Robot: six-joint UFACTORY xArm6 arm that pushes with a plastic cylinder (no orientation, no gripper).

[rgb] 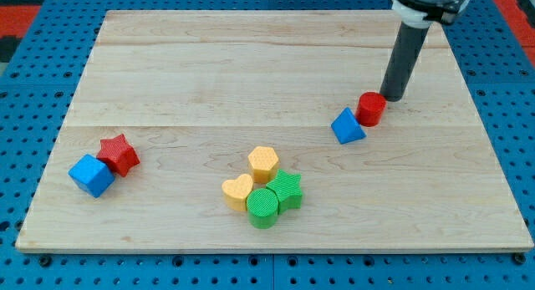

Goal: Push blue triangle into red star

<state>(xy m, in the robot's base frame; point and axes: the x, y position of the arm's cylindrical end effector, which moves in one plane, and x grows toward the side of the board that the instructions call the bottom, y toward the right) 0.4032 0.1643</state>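
Camera view shows my tip (393, 99), a bare rod that holds nothing, just beside the red cylinder (371, 109), on its upper right. The blue triangle (347, 126) touches that cylinder's lower left side, well apart from the red star (119, 153) by the blue cube (91, 175) at the view's left. The triangle looks light, hard and apt to slide or turn, so I judge a push on its right face best. No writing can be read

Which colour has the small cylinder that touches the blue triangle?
The small cylinder block is red, beside the blue triangle block; the camera view shows it.
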